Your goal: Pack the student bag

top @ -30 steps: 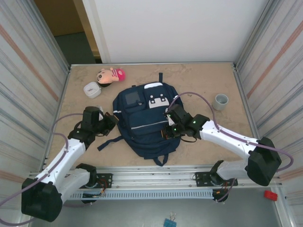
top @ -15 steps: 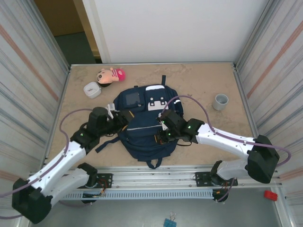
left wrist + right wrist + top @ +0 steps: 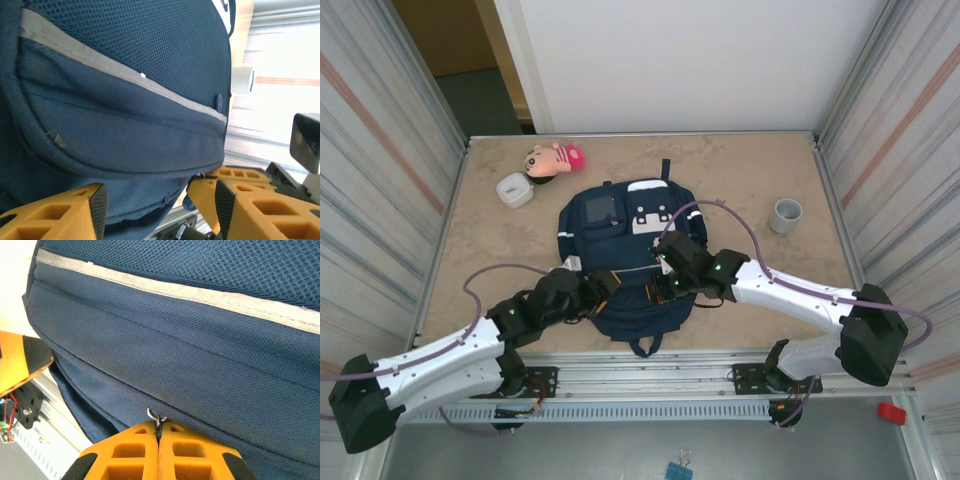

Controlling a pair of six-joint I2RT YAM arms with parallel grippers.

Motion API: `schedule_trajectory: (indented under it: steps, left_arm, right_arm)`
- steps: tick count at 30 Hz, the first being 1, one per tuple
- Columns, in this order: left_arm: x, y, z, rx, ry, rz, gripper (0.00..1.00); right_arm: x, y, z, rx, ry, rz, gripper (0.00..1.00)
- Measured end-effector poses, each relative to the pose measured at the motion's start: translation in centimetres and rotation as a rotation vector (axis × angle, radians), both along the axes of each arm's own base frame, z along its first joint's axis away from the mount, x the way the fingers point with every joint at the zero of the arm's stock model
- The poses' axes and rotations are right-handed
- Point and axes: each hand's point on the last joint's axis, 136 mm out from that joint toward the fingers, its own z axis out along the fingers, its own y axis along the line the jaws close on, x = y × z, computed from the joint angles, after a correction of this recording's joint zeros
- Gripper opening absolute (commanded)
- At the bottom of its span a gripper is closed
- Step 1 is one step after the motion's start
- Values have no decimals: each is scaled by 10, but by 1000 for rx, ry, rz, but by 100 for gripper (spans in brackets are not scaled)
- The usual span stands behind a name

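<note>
The left arm swings in! A second ago it sat off the bag's left side with its fingers closed; now the left end effector (image 3: 603,283) has crossed to the bag's near-left corner and its fingers have sprung roughly half apart. They straddle the bag's lower edge with nothing held.

The right end effector (image 3: 159,427) has shifted slightly left and nearer. It stays pinched fully closed on the small metal zip pull (image 3: 157,416), on the seam below the white stripe (image 3: 200,290).

The student bag (image 3: 625,250) lies flat in the middle of the tabletop (image 3: 740,170), bottom toward the near edge. It has squared up a little since a second ago.

What does that mean? It looks like a setup for opening a pocket: one side anchors the fabric while the other draws the zip. The left fingers probably need to close on the bag's edge before the pull can travel cleanly, otherwise the whole bag may just slide.

Nothing is packed yet. The plush doll (image 3: 555,158) and white tub (image 3: 514,189) wait near the far-left corner, and the grey cup (image 3: 786,214) sits by the right edge, all well apart from the bag.
</note>
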Motion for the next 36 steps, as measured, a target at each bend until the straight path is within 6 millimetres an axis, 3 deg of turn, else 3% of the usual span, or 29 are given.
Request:
schedule_trajectory:
  steps: [4,8,10,14,19,23,27,32,34,36]
  left_arm:
    - [9,-3,-5,5,-4,38,57]
    - [14,-4,-16,19,27,60,48]
    - [15,-2,-21,17,41,75,36]
    - [24,11,-26,11,52,126,1]
    - [39,41,-11,11,4,175,0]
    - [43,74,-2,72,-42,203,0]
    - [41,91,5,105,-57,170,0]
    - [43,100,3,164,-55,129,53]
    - [45,100,6,183,-70,116,64]
    - [44,92,14,195,-104,76,67]
  right_arm:
    - [0,0,0,-1,1,0,0]
    - [0,0,0,2,0,0,0]
    - [0,1,0,4,-1,1,0]
    - [3,0,1,7,-4,-7,0]
    - [17,-11,9,37,-8,-52,0]
    - [29,-34,11,46,-8,-93,0]
    - [33,-31,17,90,-18,-59,0]
    - [29,-23,22,122,-18,-21,0]
    - [27,-22,21,118,-17,-16,0]
    - [25,-21,21,117,-18,-10,0]
